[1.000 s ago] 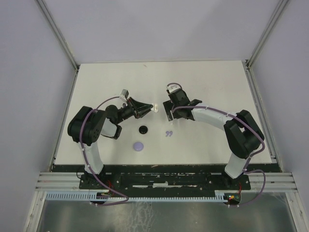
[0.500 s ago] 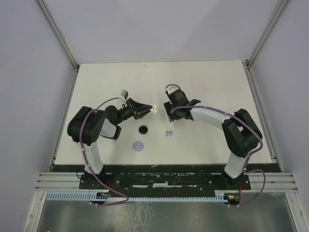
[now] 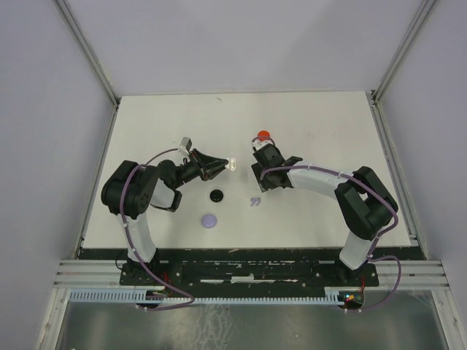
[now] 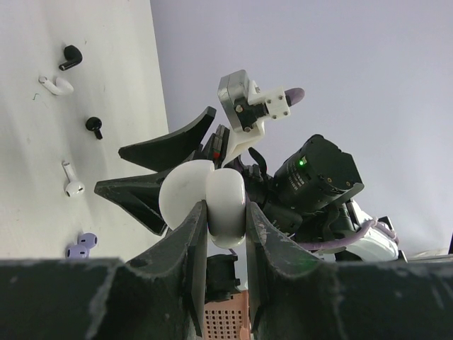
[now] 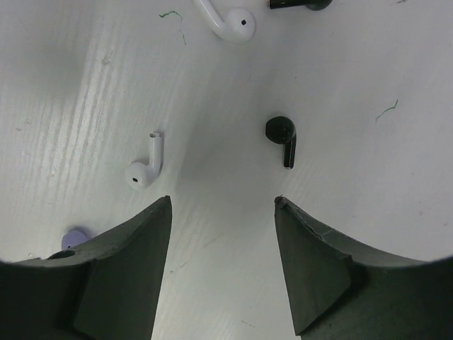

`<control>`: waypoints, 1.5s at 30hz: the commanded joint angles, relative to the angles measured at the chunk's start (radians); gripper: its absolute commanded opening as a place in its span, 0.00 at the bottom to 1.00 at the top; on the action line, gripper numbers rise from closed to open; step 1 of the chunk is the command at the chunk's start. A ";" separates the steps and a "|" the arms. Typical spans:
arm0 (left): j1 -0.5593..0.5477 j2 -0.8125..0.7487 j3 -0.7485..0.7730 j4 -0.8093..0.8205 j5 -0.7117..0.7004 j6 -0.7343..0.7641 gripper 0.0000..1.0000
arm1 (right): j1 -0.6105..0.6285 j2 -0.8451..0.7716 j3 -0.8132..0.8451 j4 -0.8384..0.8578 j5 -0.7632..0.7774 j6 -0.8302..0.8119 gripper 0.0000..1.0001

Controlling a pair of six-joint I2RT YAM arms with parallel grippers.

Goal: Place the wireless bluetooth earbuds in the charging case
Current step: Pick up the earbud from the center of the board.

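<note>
The left end effector is clamped on the white charging case and holds it off the bench near the middle, with the case's two rounded halves showing above the fingers. Just to its right, the right end effector hangs over the bench with its jaws apart and nothing between them. Loose earbuds lie under it: a white earbud on one side of the gap, a black earbud on the other, and a second white earbud beyond. A lavender pair lies nearer the arms.

The step in hand looks like picking up an earbud for the held case. The next move probably calls for shifting over one bud, likely a white one to match the case. The right end effector would then lower and close across its small body without flicking it away.
</note>
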 commanded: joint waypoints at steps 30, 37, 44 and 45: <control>0.063 -0.036 -0.040 0.204 0.065 -0.056 0.03 | 0.057 0.106 0.104 0.023 0.070 -0.023 0.67; 0.076 -0.041 -0.045 0.205 0.073 -0.056 0.03 | 0.061 0.141 0.151 0.016 0.074 -0.026 0.67; 0.081 -0.042 -0.044 0.206 0.075 -0.057 0.03 | 0.062 0.177 0.200 0.011 0.083 -0.034 0.67; 0.081 -0.043 -0.044 0.205 0.075 -0.058 0.03 | 0.062 0.182 0.206 0.009 0.085 -0.035 0.67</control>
